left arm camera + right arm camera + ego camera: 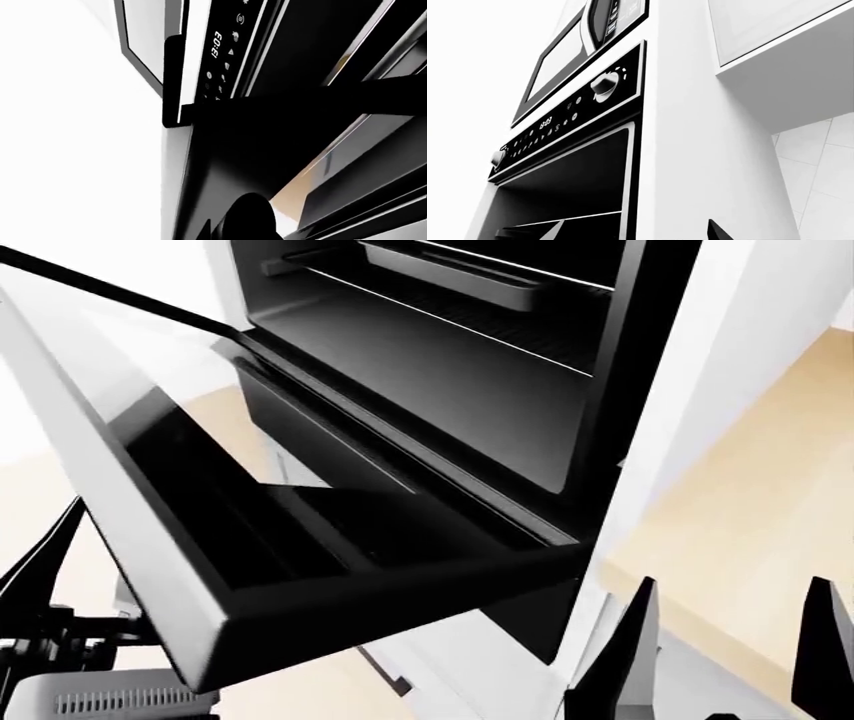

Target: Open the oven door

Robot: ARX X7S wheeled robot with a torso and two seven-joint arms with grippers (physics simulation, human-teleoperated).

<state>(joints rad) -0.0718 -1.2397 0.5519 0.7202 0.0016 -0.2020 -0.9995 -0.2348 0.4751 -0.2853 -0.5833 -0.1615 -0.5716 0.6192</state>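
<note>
Oven door swung down, roughly half open, cavity with racks exposed. Right claw apart, off to side — touching nothing. Left claw under door edge, mostly hidden — grip unclear.

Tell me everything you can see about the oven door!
The oven door is a big glossy black panel with a dark, mirror-like glass window and a pale grey frame around it. It is swung down and open, tilted not quite flat, hinged along the bottom of the oven's dark inside, where racks and a tray show. In the head view it hangs at the left. Whether the left gripper touches it cannot be made out.
</note>
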